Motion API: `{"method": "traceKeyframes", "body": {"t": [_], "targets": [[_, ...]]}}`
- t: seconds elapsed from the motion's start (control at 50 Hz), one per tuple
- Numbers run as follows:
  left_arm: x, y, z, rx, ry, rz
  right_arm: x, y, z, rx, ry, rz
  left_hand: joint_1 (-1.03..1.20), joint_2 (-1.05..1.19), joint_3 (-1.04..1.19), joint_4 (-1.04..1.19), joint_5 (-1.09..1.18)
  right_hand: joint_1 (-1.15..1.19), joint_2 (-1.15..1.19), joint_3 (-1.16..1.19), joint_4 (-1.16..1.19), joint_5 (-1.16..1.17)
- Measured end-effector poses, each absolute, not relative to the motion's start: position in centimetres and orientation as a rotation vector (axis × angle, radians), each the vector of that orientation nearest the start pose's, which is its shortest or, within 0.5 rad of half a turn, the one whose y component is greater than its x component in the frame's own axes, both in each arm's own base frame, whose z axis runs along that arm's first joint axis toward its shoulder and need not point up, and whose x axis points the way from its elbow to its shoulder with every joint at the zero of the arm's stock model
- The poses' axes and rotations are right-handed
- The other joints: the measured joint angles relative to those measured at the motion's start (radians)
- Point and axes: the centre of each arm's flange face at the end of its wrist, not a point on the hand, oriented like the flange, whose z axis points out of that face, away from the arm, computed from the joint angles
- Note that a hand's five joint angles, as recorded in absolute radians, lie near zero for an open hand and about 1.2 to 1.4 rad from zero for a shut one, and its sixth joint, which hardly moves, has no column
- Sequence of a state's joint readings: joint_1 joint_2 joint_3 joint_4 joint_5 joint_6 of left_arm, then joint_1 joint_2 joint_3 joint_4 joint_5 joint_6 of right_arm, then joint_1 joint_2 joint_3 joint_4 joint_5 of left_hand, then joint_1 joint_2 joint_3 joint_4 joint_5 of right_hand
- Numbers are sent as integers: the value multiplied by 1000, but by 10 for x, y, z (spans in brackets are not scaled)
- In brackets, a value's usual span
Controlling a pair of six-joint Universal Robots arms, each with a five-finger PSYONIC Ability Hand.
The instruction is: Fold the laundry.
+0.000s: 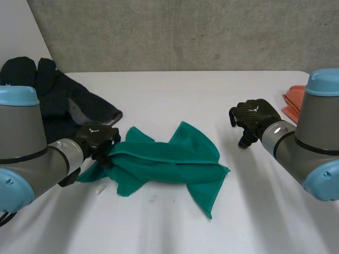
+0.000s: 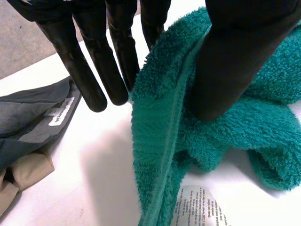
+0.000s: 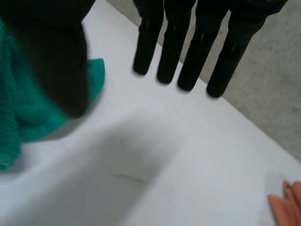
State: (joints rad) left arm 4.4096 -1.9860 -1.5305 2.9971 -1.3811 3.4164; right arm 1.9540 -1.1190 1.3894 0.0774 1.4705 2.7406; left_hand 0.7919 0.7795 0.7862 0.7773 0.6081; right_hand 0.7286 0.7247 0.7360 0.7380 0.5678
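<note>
Standing beside the desk (image 1: 175,90), I saw the green towel (image 1: 169,159) lying bunched and twisted near its middle, with one corner pointing toward the front edge. The left hand (image 1: 97,138) was at the towel's left end. Its thumb (image 2: 235,66) dug into the pile, and the hemmed edge stood pinched between the thumb and the nearest of its straight fingers (image 2: 81,75). The right hand (image 1: 254,117) hovered over bare desk just off the towel's right side, its fingers (image 3: 171,52) straight and spread, holding nothing. A heap of dark clothes (image 1: 53,95) sat behind the left arm, and an orange cloth (image 1: 293,103) lay at the far right. The towel looked to me like soft, light, limp terry, likely to sag and drag rather than slide. I reckoned it wanted taking by two corners along one hem, near the care label (image 2: 200,207), and drawing out flat before any fold.
</note>
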Motion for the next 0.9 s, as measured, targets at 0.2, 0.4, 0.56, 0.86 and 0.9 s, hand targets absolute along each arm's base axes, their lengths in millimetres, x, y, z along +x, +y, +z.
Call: {"method": "traceKeyframes", "body": {"t": [0.2,0.4,0.56,0.86,0.9], "targets": [[-233,-263,196,936,2699,-1683,251,-264,183,-717,2357,-1389,-200,-185,-189,-188,-198,-212,-220,-231,-237,-271],[-205,-263,197,817,2705,-1650,260,-260,147,-642,2295,-1270,-232,-224,-218,-229,-240,-129,-120,-129,-132,-130],[-202,-262,177,819,2775,-1563,275,-265,126,-649,2286,-1254,-188,-186,-187,-184,-187,394,427,408,406,395],[-208,-274,217,830,2577,-1864,263,-271,216,-773,2162,-1671,345,410,402,420,379,395,453,453,460,419],[-207,-273,232,822,2521,-1930,260,-270,229,-800,2142,-1721,345,411,402,420,379,395,453,453,460,419]]}}
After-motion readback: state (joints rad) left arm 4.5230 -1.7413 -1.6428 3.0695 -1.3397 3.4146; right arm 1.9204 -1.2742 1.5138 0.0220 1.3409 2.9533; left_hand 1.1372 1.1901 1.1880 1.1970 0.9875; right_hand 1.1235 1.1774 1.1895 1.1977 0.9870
